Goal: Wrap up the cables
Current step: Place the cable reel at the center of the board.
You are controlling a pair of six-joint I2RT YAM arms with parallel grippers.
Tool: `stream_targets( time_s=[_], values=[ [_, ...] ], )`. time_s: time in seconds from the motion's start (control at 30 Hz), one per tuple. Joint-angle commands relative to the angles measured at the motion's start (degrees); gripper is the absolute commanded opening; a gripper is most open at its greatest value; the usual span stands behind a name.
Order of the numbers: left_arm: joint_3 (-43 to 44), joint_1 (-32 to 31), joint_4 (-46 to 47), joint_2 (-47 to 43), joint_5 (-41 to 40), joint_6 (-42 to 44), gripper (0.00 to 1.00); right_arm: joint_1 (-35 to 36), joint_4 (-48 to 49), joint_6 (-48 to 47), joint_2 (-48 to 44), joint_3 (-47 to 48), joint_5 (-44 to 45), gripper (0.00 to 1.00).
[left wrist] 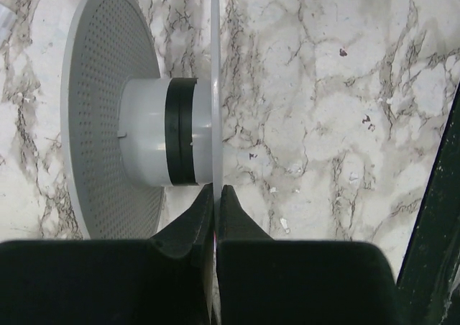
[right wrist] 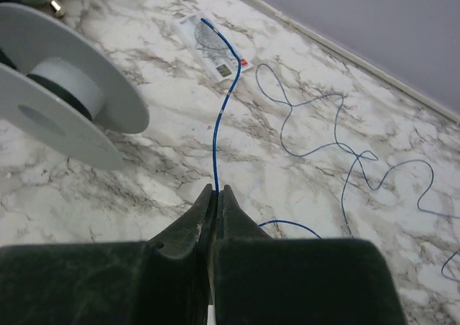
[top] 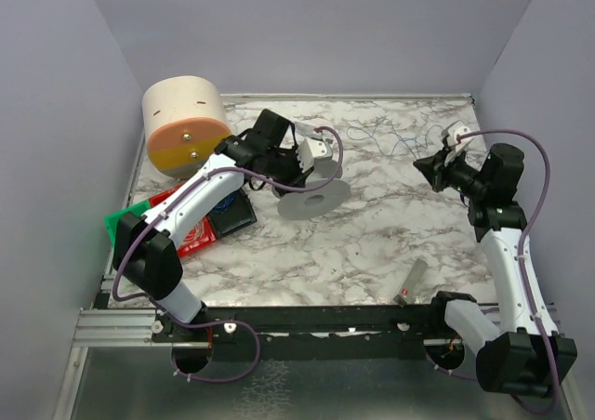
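The cable is a very thin blue wire (right wrist: 219, 124), loose and wavy on the marble table, with loops to the right (right wrist: 338, 131); it shows faintly in the top view (top: 390, 141). My right gripper (right wrist: 217, 190) is shut on the wire, which rises from between the fingertips toward a white packet; in the top view it sits at the right (top: 423, 167). A grey spool (top: 316, 197) with a white hub (left wrist: 154, 132) stands mid-table. My left gripper (left wrist: 216, 192) is shut on the edge of the spool's thin flange (left wrist: 214, 88); it also shows in the top view (top: 311, 164).
A tan and orange cylinder (top: 184, 127) lies at the back left. Red and green flat packs (top: 181, 229) and a dark item (top: 232, 214) lie under the left arm. A small grey piece (top: 414, 281) lies near the front edge. A white packet (right wrist: 215, 52) lies beyond the spool.
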Motion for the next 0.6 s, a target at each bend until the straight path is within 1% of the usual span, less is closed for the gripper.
stream_targets(
  time_s=[0.0,0.13,0.3,0.33,0.57],
  values=[
    [2.08,-1.62,-7.86,-2.71,1.95,7.87,0.00,3.65,-2.66,-13.46,-3.54,-3.25,-1.72,0.01],
    [1.36,-2.67,-10.11,-3.28,1.98,10.94,0.00,5.30,-3.01,-15.76,-3.55,-3.97,-1.91,0.01],
    [1.94,-2.71,-10.17,-3.96,1.27,11.28,0.00,5.84,-4.63,-16.72,-2.30,-3.97,-5.27,0.01],
    [2.25,-2.71,-10.14,-4.04,1.08,11.23,0.02,5.99,-4.48,-16.64,-2.39,-4.29,-5.76,0.01],
    [3.90,-2.71,-10.06,-4.32,-0.40,11.91,0.34,6.19,-4.07,-15.88,-2.22,-4.65,-7.04,0.01]
  ],
)
